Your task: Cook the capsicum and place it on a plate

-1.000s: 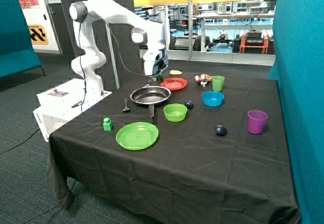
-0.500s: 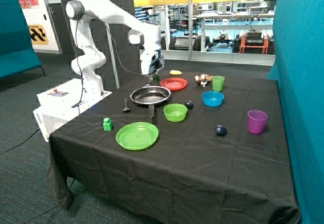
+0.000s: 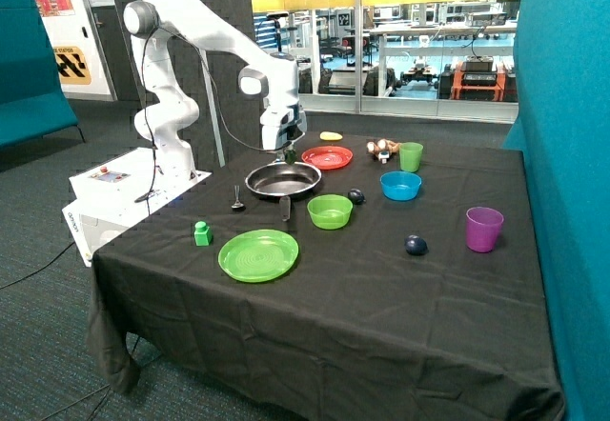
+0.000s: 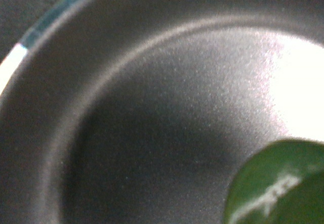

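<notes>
Your gripper (image 3: 286, 153) is low over the pan (image 3: 283, 180), at the pan's far rim, on the side toward the red plate (image 3: 328, 158). You can see a bit of dark green at its tip, and in the wrist view the capsicum (image 4: 276, 186) fills one corner right in front of the lens, with the grey inside of the pan (image 4: 152, 122) spread behind it. So the capsicum sits at the gripper, just above or at the pan floor; you cannot tell whether it touches the metal. The gripper is closed on it.

The plate lies just beyond the gripper, bare, touching nothing but the black cloth (image 3: 381, 297). The pan's handle (image 3: 285, 208) points away from the gripper toward the table's near edge. Beside that handle, on the side away from the robot's base, you have the green bowl (image 3: 330, 210); on the other side a small spoon (image 3: 237, 199). Farther from the gripper, toward the near edge, lie the big green plate (image 3: 258, 254) and the light green cube (image 3: 203, 233). Well off to the side past the red plate are the blue bowl (image 3: 400, 185), the green cup (image 3: 411, 156) and the purple cup (image 3: 483, 229), with one dark blue ball near them on the cloth and another beside the green bowl.
</notes>
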### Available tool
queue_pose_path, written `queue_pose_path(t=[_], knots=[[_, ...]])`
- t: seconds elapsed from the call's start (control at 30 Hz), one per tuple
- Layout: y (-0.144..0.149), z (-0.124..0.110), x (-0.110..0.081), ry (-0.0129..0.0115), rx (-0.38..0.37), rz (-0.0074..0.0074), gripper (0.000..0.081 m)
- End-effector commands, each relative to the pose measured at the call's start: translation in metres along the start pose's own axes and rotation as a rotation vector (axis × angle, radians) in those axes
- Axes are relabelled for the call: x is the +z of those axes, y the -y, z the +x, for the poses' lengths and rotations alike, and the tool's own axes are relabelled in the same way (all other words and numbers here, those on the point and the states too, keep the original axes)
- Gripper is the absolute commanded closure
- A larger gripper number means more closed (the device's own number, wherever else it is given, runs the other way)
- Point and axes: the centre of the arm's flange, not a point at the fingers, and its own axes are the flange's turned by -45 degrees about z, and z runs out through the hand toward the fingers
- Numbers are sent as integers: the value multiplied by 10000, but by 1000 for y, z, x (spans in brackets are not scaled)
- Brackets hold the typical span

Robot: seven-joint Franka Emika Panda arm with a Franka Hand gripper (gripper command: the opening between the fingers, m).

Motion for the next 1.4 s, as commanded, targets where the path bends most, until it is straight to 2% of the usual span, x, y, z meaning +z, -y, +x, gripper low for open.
queue_pose_path(t=[0.0,0.27,0.63,1.37], knots=[[-1,-6,26,33,133,9,808],[0,-9,46,33,182,9,808],[-3,-11,63,33,308,9,808],[-11,-11,79,33,401,8,808]])
